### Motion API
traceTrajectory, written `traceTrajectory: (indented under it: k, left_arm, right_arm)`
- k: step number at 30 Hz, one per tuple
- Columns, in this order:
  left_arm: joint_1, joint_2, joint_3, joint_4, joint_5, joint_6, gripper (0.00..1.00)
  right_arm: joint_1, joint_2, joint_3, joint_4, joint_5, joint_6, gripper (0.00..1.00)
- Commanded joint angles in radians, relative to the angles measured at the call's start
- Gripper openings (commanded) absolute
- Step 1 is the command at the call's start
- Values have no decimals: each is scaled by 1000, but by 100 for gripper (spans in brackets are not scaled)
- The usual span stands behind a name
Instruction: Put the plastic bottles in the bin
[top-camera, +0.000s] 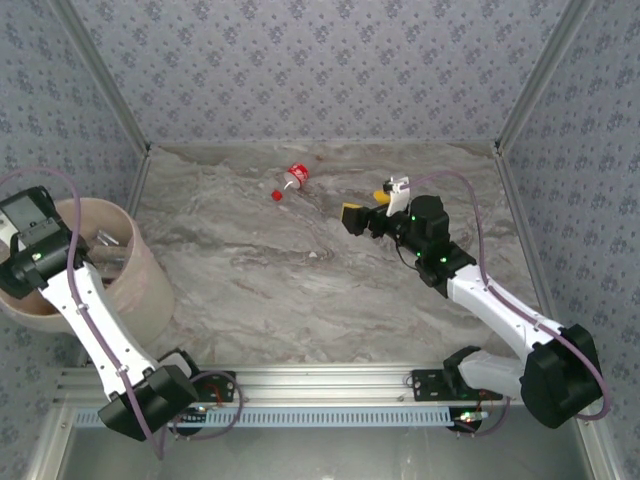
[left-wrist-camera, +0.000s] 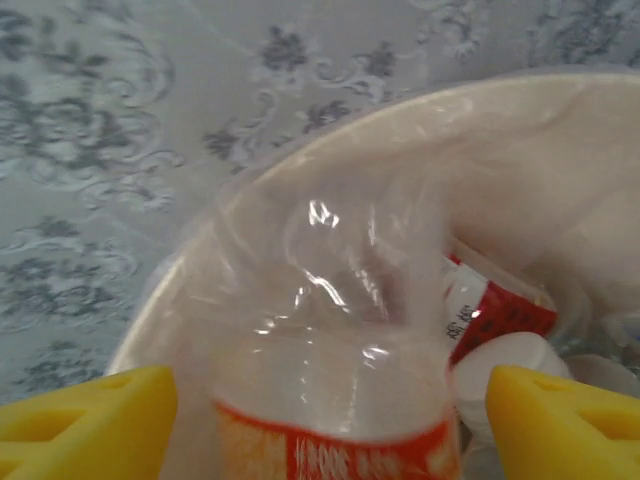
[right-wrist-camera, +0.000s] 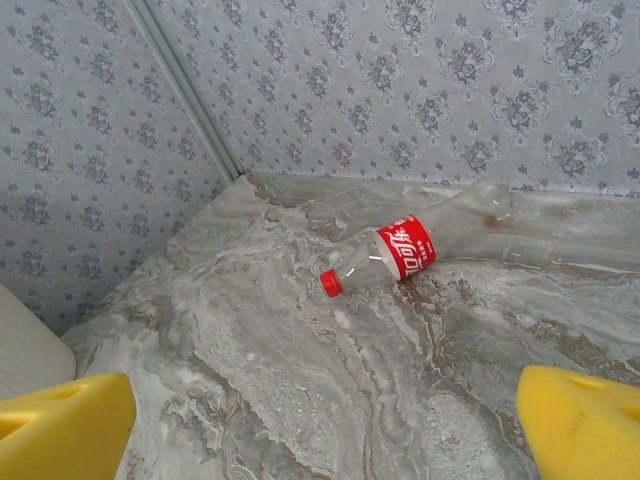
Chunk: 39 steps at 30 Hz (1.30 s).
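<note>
A crumpled bottle (left-wrist-camera: 330, 330) over the bin (top-camera: 140, 285), a red-capped bottle (right-wrist-camera: 400, 248) on the counter (top-camera: 300, 300).
The left gripper (left-wrist-camera: 330, 410), above the smooth round beige bin beside the counter's left edge, has its jaws apart either side of the clear, orange-labelled crumpled bottle; a red-labelled bottle (left-wrist-camera: 495, 315) lies inside. The right gripper (top-camera: 368, 205), jaws wide and empty, faces the clear red-capped bottle near the marbled counter's far edge.

1. From above I see soft, even light on the grey marbled tabletop (top-camera: 300, 290), shadows faint
2. My left wrist view is blurred; the clear crushed bottle with orange-red label (left-wrist-camera: 330, 330) carries small white glints
3. My right wrist view is sharp
</note>
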<state>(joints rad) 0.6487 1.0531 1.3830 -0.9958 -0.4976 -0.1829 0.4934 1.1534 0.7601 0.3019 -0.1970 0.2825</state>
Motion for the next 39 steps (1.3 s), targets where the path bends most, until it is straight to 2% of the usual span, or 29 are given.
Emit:
traceTrajectory:
  k: [1,5,10,15,23,29,34,39]
  left_arm:
    - [8,-3,76,-43,96,-33,90]
    - [7,11,144,-89,158,-74,95]
    - [-16,24,194,-105,291,-135,98]
    - [-130,18,219,-70,345,-184,98]
    - [-392,22,208,27,370,-242,98]
    - [-529,32,159,147,523,-292,98]
    - [-689,68,138,239,556,-306,98]
    - [-770,88,55,412,634,-341,98]
  right_arm:
    - [6,-1,24,-11,22,-23,100]
    - [11,-3,14,-6,34,-23,100]
    - [21,-15,-2,-2,66,-12,100]
    - [25,-36,-18,-43,143,3,100]
    - [23,-40,-27,-87,211,24,100]
    - [19,-29,-32,-98,285,81,100]
    - [-2,-9,-31,-133,316,152,100]
    - [-24,64,13,-203,303,225,100]
